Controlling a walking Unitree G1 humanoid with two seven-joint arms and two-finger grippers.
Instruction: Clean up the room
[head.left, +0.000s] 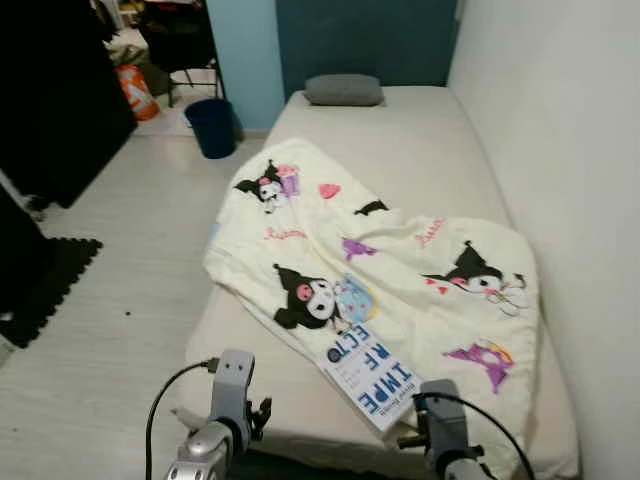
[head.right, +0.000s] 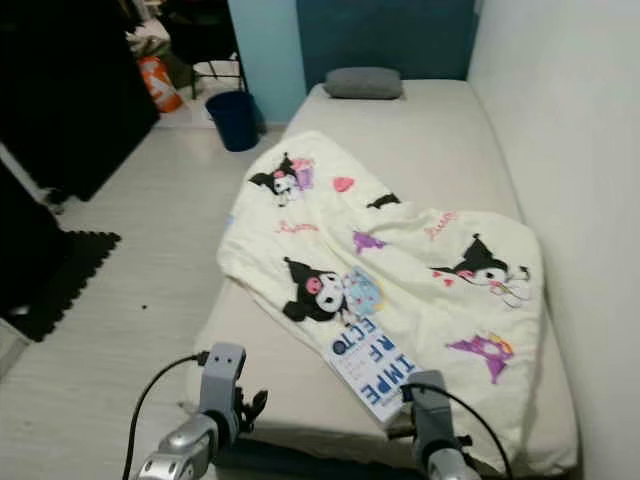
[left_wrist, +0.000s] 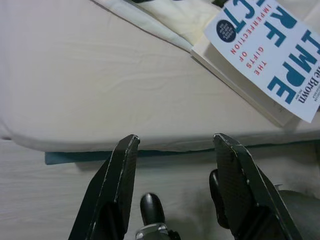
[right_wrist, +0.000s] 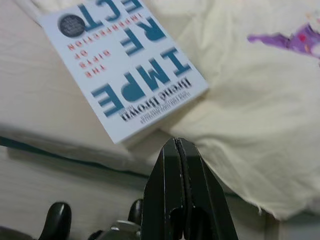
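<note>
my right gripper (right_wrist: 179, 150) has its two black fingers pressed flat together with nothing between them, and it hangs just off the foot edge of the bed (head.left: 420, 150). the book (right_wrist: 125, 75), white with big blue letters, lies just ahead of those fingertips on the near end of the mattress, one edge resting against the blanket (head.left: 400, 270). my left gripper (left_wrist: 175, 150) is spread wide and empty, its fingers (left_wrist: 117, 185) pointing at the bare mattress edge, with the book off to its right side, near but not touching. both forearms are raised low in front of me, wrists close to the bed's foot.

the cream blanket with black cartoon figures lies crumpled across the middle and right of the bed. a grey pillow (head.left: 343, 89) sits at the far head end. on the floor left of the bed's head stands a dark blue bin (head.left: 212, 127); i cannot tell what is in it. a black mat (head.left: 45, 285) lies on the pale floor at left.
</note>
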